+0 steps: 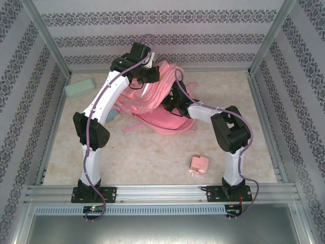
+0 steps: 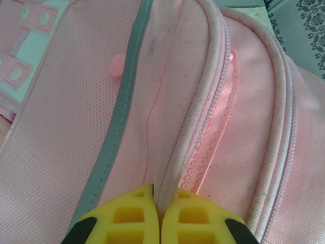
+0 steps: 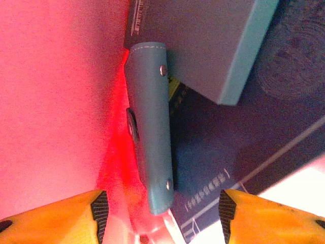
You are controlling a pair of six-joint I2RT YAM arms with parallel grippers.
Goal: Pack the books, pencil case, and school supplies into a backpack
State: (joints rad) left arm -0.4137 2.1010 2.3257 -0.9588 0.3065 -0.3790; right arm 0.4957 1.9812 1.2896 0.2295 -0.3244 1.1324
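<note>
The left gripper (image 2: 159,216) is clamped shut on a piped seam of the backpack (image 2: 61,127), with the cloth running up and away from its tips and a zip line just to the right of them. The right gripper (image 3: 160,211) is down inside the bag with its jaws standing wide apart and nothing between them.

Judging by this, the step in hand is loading the bag, and doing it well depends on the left gripper's pinch. It should lift the seam up and away so the mouth gapes, without twisting the cloth across the other arm's way out. The right one would do best to back straight out along the line it went in, jaws apart, so it doesn't drag anything with it.

Inside, straight ahead of the right gripper, a blue pad (image 3: 150,127) with small rivets stands on edge against the pink lining. To its right lies a navy book (image 3: 228,152) with pale lettering, and beyond that is a grey slab (image 3: 203,40) with a teal edge, which I can't identify.

Out on the counter (image 1: 152,157), the pencil case (image 1: 79,88) lies well off to the left of the left gripper. The pink block (image 1: 199,165) sits well back of the right gripper, near that arm's base. Neither is packed yet.
</note>
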